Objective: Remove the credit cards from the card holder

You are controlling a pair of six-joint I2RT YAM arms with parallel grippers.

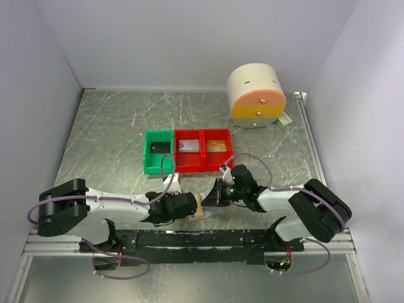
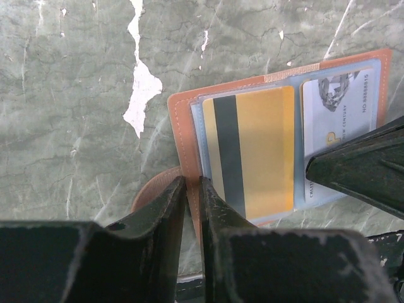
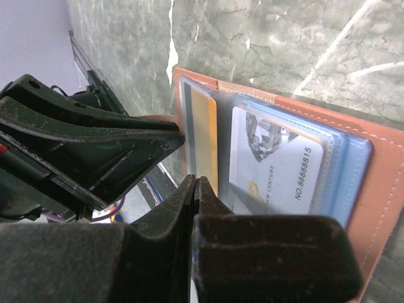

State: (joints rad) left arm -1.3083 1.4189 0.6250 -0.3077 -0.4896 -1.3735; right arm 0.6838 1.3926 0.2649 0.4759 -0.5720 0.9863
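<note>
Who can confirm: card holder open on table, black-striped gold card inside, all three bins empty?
No: top view shows a card in the green bin, left red bin and right red bin. Rest holds: card holder open on table, black-striped gold card inside.

Marbled table (image 1: 113, 139) bears bins (image 1: 202, 166), cylinder (image 1: 255, 95), card holder (image 2: 180, 132).

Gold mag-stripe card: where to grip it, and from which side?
Pinch the gold card at its long edge away from the black stripe, coming in flat from the white card's side: it sits flat inside the card holder, and only that edge seems exposed.
</note>
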